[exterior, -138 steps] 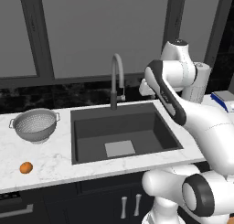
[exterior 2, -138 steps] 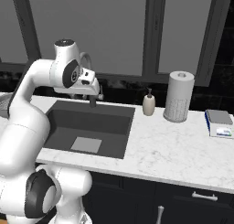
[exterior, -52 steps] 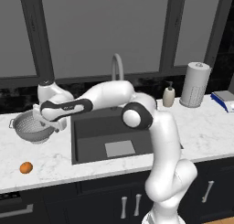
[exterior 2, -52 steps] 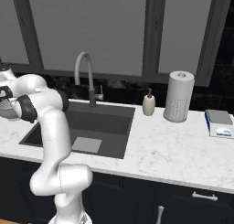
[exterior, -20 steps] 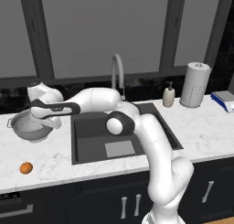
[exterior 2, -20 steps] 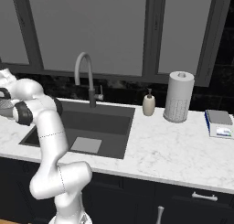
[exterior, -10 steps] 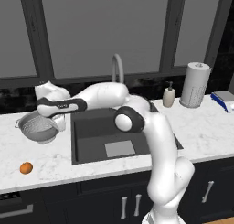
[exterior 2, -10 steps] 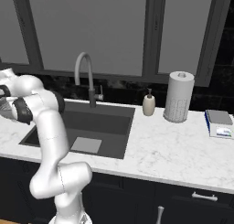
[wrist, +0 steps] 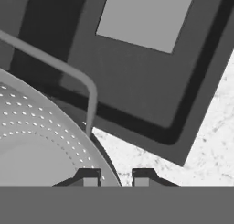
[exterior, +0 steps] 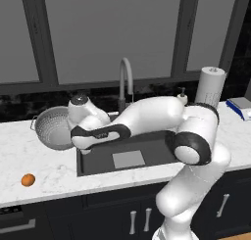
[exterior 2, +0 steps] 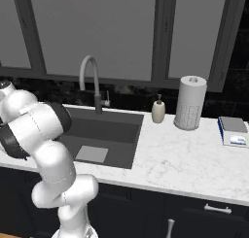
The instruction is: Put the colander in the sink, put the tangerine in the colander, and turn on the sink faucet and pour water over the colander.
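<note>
The end effector (wrist: 116,176) is closed on the rim of the colander (wrist: 41,141): in the hand view one dark finger tip stands inside the perforated wall and the other stands outside it, with the thin metal edge between them. A bent wire handle of the colander rises beside the grip.

In the left base view the colander (exterior: 55,128) is at the left of the sink (exterior: 152,153), over the counter (exterior: 44,168) and near the basin's left edge. It is tilted, so its open side faces the camera. I cannot tell from this view if it touches the counter or is lifted. The white arm reaches from the lower right across the sink to the colander's right side.

The tangerine (exterior: 28,180) lies on the counter, in front of the colander and well apart from it, near the front edge.

The sink faucet (exterior: 125,82) stands behind the basin, with its arched spout toward the basin.

In the right base view a small soap dispenser (exterior 2: 158,110) and a paper towel roll (exterior 2: 190,102) stand on the counter to the right of the sink.
</note>
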